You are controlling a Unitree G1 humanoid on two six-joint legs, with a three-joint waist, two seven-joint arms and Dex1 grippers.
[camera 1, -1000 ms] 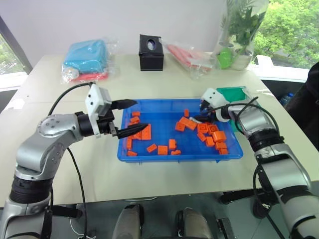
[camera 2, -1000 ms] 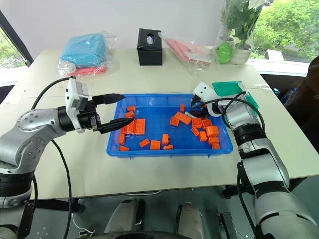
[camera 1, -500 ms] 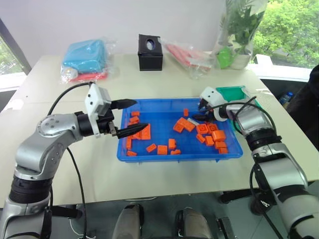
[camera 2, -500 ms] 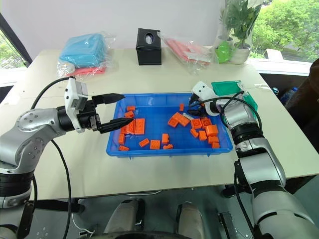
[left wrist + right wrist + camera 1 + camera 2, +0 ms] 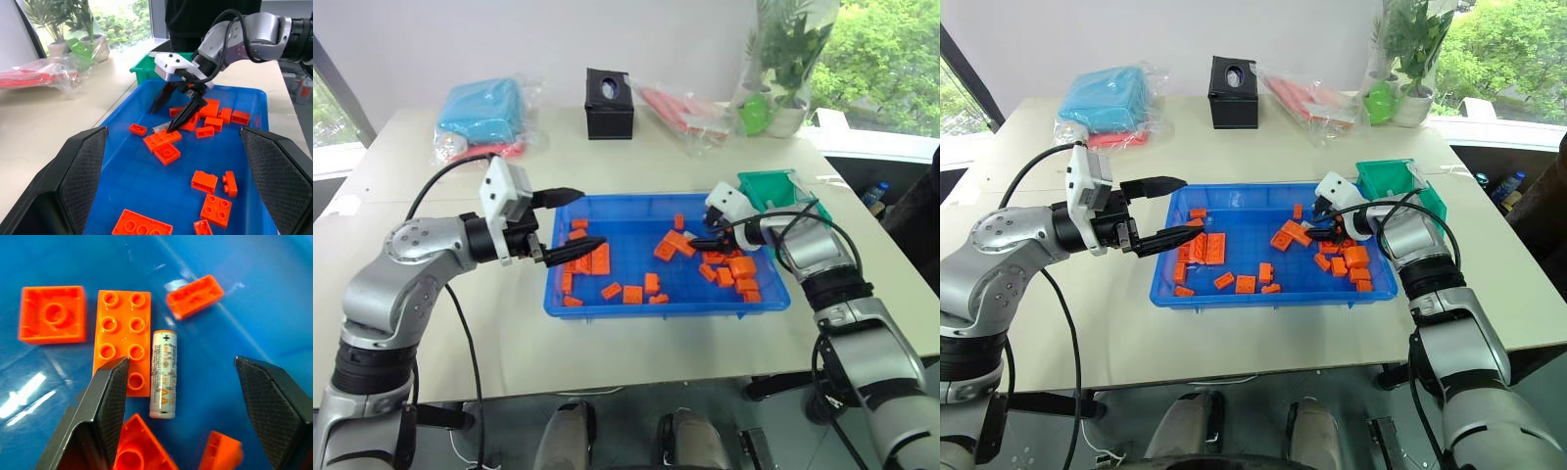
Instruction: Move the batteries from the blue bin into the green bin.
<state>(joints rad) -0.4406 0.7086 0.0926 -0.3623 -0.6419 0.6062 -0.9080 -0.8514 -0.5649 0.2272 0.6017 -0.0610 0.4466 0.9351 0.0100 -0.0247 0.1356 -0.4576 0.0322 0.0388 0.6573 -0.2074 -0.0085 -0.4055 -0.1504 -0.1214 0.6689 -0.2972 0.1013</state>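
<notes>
Your right end effector (image 5: 177, 108) hangs spread over the right part of the blue bin (image 5: 636, 217), tips pointing down among the orange blocks (image 5: 729, 266). Between its fingers (image 5: 110, 396) lies one battery (image 5: 164, 381) flat on the bin floor, touching the long edge of an eight-stud block (image 5: 121, 338); neither finger touches it. Your left end effector (image 5: 576, 222) hovers spread over the bin's left edge, holding nothing. The green bin (image 5: 773, 186) sits on the table (image 5: 636, 157) just beyond the blue bin's far right corner.
</notes>
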